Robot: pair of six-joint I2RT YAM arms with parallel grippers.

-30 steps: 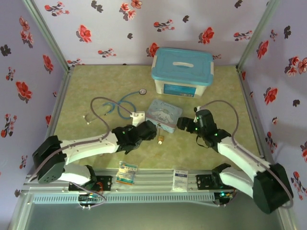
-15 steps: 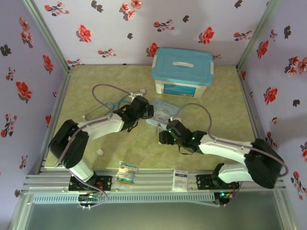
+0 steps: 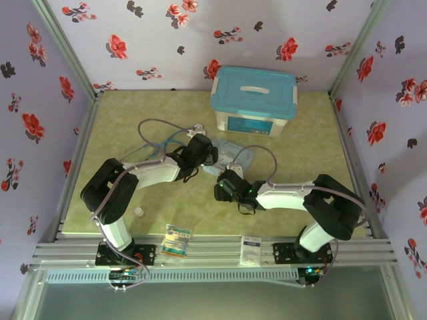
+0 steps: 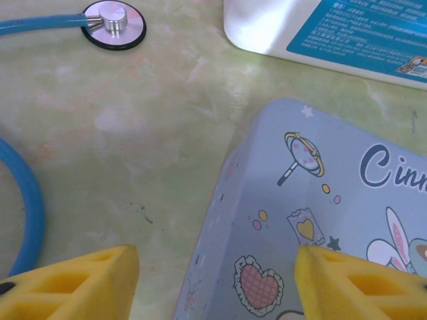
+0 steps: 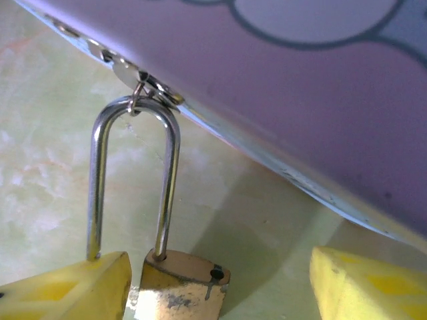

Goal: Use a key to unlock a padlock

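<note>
The brass padlock hangs by its silver shackle from the hasp of the cartoon tin. One shackle leg sits in the body. The other ends outside it, and an empty hole shows on the body's top. My right gripper is open around the padlock body, which lies close against the left finger. My left gripper is open astride the tin's corner. From above, the left gripper is at the tin's left end and the right gripper at its front. The key is out of view.
A blue-lidded white box stands behind the tin. The stethoscope's tube and silver head lie to the left. A pale disc sits near the front left, and two packets lie on the front rail.
The left gripper moved back from the table's front centre to the tin's left end. The right gripper swung from the tin's right side across to its front edge.
</note>
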